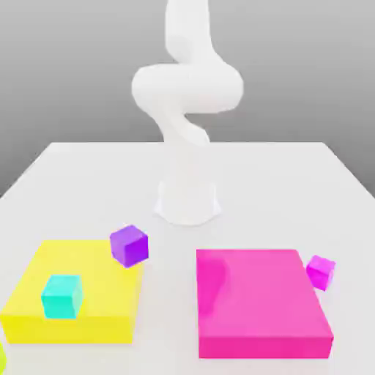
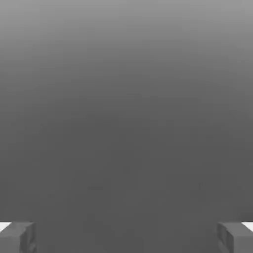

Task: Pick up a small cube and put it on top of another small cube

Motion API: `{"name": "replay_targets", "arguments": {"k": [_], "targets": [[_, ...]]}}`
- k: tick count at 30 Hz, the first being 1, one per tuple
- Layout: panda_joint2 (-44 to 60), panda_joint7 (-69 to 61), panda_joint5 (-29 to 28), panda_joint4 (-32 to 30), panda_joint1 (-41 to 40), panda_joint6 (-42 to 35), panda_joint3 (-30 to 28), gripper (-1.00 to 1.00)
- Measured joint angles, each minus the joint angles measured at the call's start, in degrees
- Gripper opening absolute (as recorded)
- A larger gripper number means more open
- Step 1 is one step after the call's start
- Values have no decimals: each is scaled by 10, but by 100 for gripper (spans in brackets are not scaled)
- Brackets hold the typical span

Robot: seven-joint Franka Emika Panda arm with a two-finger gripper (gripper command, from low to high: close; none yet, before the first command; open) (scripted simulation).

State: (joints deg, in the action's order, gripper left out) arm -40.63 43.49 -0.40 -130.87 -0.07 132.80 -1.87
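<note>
Nothing is done yet: your gripper [image 2: 126, 237] hangs wide open and empty, no cube between its fingertips. The small lime cube [image 1: 1, 359] sits at the table's near edge, well apart from it; everything remains.

The lime yellow-green cube [image 1: 1, 360] is cut off by the exterior view's left edge near the tabletop's [image 1: 88, 176] front corner; only a sliver is visible. The arm [image 1: 187, 80] is cut off at the top edge. In the hand view, the pincer [image 2: 126, 237] fingertips [image 2: 17, 237] are cut off by the frame's edges.
</note>
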Motion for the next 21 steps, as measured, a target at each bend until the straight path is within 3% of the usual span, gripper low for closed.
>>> {"name": "replay_targets", "arguments": {"k": [10,21], "targets": [[209,-115,9,37,-3,41,-87,0],[441,-283,83,77,-53,82,-152,0]]}}
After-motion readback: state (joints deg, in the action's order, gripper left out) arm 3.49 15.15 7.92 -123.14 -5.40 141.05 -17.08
